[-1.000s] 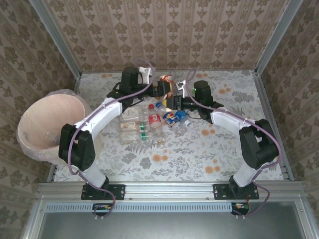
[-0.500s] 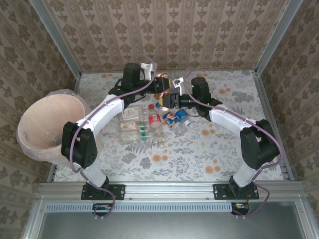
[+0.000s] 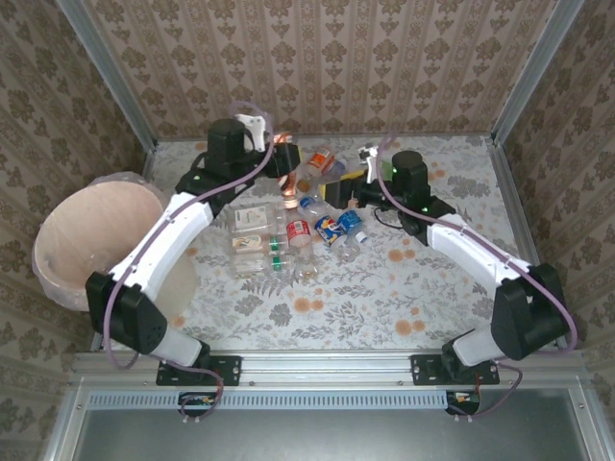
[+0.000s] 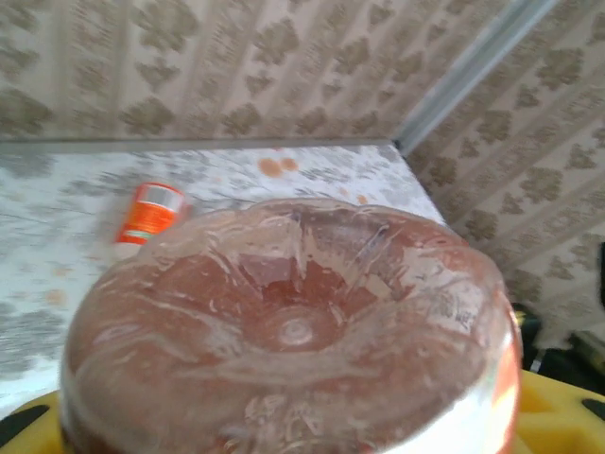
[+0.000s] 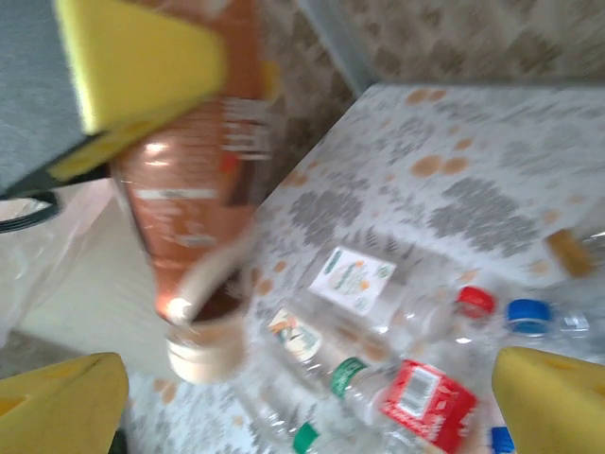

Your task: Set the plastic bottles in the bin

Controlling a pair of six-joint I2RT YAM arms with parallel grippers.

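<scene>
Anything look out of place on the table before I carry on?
One bottle with an orange label lies near the back wall, beside a clear one at the back of the main pile at mid-table. Otherwise nothing stands out: the left gripper holds a brown-tinted bottle cap-down.

The pale pink bin [image 3: 91, 235], round, bag-lined and upright, stood at the 9 o'clock edge of the bench [image 3: 404, 288]. Most plastic bottles [image 3: 279, 245] lay on their sides in a loose heap mid-bench, clear with red, blue, green or white labels and caps, and an orange-labelled bottle [image 3: 323, 157] lay beside a clear one at their 12 o'clock. A brown bottle [image 5: 198, 180] hung neck-down, cream cap lowest, pinched between the left arm's yellow fingers [image 5: 142, 57] over the heap's 12 o'clock side.
</scene>
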